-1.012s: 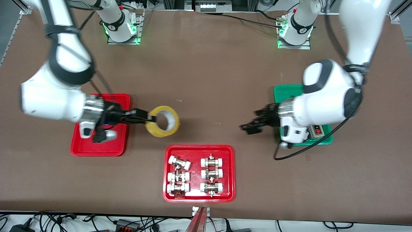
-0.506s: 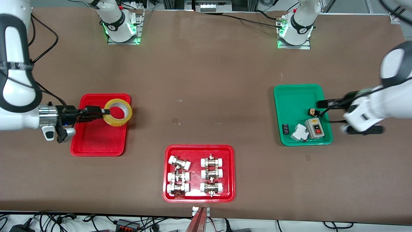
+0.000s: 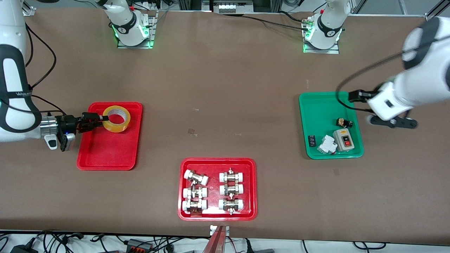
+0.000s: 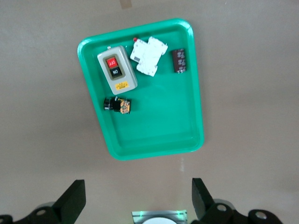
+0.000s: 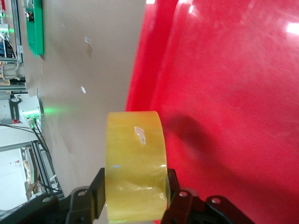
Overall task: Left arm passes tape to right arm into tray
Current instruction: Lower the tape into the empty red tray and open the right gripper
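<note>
The tape (image 3: pixel 116 118), a yellow roll with a whitish core, is held between the fingers of my right gripper (image 3: pixel 101 119), which is shut on it. It hangs low over the plain red tray (image 3: pixel 109 151), at the part of the tray farther from the front camera. In the right wrist view the tape (image 5: pixel 135 158) fills the gap between the black fingers (image 5: pixel 100 186), with the red tray (image 5: pixel 233 116) close under it. My left gripper (image 3: pixel 355 96) is open and empty, up over the edge of the green tray (image 3: pixel 321 105). The left wrist view shows it (image 4: pixel 135 200) spread wide.
The green tray (image 4: pixel 154 135) holds a grey switch box (image 4: pixel 117 70), a white breaker (image 4: pixel 148 56) and small black parts. A red tray of metal fittings (image 3: pixel 217 163) lies near the table's front edge. Both arm bases stand along the table's back edge.
My right gripper carried the tape from the table's middle back over the red tray and lowered it. My left arm drew back toward its end of the table and rose over the green tray.
</note>
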You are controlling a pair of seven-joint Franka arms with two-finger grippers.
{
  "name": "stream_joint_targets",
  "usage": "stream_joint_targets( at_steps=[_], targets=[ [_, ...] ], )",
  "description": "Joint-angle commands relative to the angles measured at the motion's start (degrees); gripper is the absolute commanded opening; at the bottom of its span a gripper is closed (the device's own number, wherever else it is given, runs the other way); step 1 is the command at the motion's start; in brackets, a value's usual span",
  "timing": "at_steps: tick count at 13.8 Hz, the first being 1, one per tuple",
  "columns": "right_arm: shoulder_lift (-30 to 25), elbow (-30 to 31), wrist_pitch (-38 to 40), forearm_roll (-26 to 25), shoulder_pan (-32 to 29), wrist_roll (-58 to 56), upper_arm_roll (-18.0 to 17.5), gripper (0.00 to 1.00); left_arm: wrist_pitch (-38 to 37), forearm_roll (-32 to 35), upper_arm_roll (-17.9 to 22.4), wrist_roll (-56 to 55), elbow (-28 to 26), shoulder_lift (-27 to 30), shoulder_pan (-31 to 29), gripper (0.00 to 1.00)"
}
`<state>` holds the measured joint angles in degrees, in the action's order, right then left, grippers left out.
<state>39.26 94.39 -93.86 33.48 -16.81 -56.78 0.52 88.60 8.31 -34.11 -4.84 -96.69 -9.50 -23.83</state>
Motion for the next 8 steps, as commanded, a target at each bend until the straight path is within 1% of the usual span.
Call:
stream_joint_targets(
  at_steps=[1, 2, 3, 4, 6, 7, 8],
  targets=[
    [0.64, -0.53, -0.79, -0.79, -0.42, -3.07, -1.22, 0.16, 4.65, 0.92, 0.19, 1.06, -5.37, 5.03, -1.83, 1.0],
    [0.64, -0.53, -1.4, -1.31, -0.07, -3.16, -1.22, 0.54, 4.4, 0.92, 0.45, 1.06, -3.27, 3.37, -1.83, 1.0],
    [0.64, -0.53, -3.32, -3.4, 0.37, -3.25, -1.31, 0.91, 4.39, 1.44, 0.71, 1.84, -1.59, 1.96, -2.0, 1.0],
    [0.55, -0.53, -4.91, -5.08, 0.81, -4.2, -1.31, 1.0, 3.96, 1.62, 0.8, 1.76, 1.21, 0.2, -2.53, 1.0],
    [0.29, -0.61, -7.98, -7.89, 2.04, -8.94, -1.31, 1.0, 0.89, 1.8, 0.89, 1.15, 5.43, -2.35, -2.71, 1.0],
    [0.03, -0.61, -9.57, -9.82, 2.74, -9.74, -1.31, 1.0, -0.43, 2.49, 2.02, 1.06, 7.46, -2.54, -2.45, 1.0],
    [-0.24, -1.05, -10.28, -11.32, 3.44, -9.75, -1.4, 1.0, -0.7, 2.67, 5.34, 1.06, 7.83, -1.41, -0.01, 1.0]
  ],
)
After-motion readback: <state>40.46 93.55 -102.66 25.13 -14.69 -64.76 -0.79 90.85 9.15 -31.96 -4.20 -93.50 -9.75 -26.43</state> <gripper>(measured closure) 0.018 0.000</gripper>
